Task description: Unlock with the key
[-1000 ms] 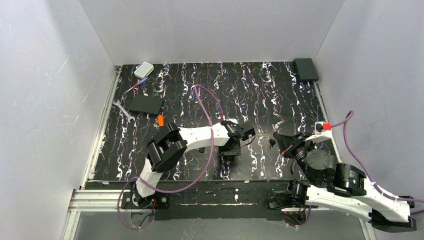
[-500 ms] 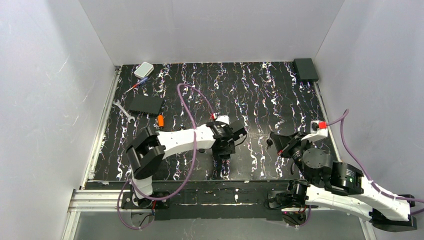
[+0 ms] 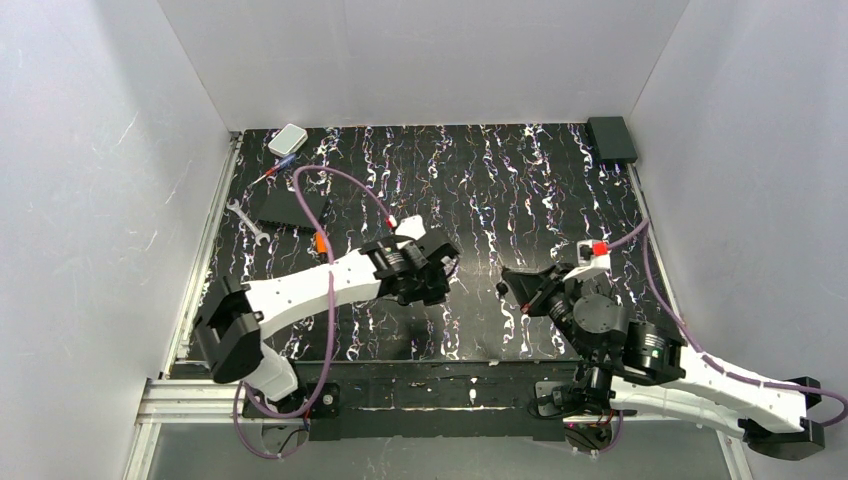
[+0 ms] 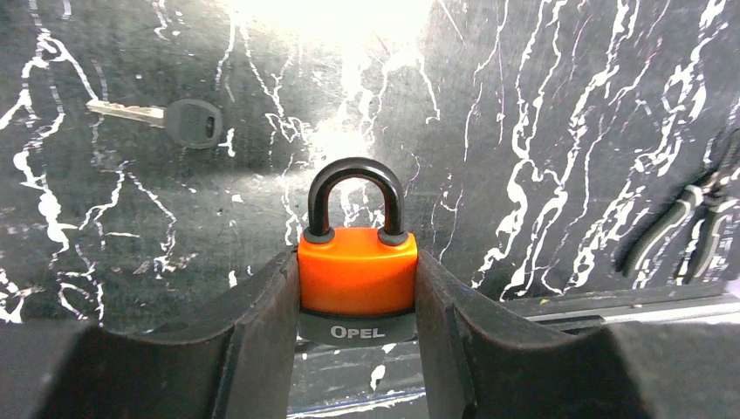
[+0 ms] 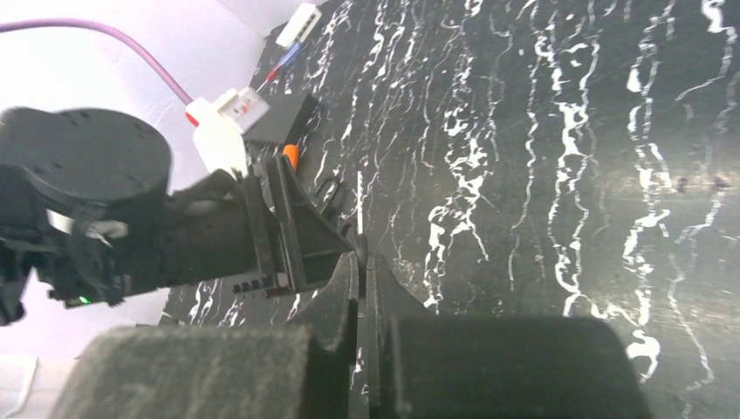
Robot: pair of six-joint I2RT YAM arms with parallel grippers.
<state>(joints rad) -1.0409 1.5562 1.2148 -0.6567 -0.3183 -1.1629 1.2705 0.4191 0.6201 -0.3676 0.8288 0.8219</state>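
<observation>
The right gripper (image 5: 361, 258) is clamped narrow on the head of the key (image 5: 359, 201). The blade projects sideways from the fingertips, its long axis across them, pointing toward the far side of the table. The left gripper (image 3: 437, 272) grips the orange padlock (image 4: 357, 275), whose shackle points away from the wrist. A second key (image 4: 188, 122) lies flat on the table (image 4: 524, 131).

Mid-table (image 3: 560, 180): padlock (image 4: 358, 271) between the fingers of the left gripper (image 3: 432, 270). To its right, apart: key (image 5: 359, 205) pinched in the right gripper (image 3: 512, 285).

Far-left corner: small box (image 3: 288, 138), with screwdriver (image 3: 275, 170) just before it. Nearer: flat case (image 3: 285, 208), wrench (image 3: 245, 220) to its left, stubby cylinder (image 3: 320, 241) by its near-right corner.

Far-right corner: second box (image 3: 611, 138).
</observation>
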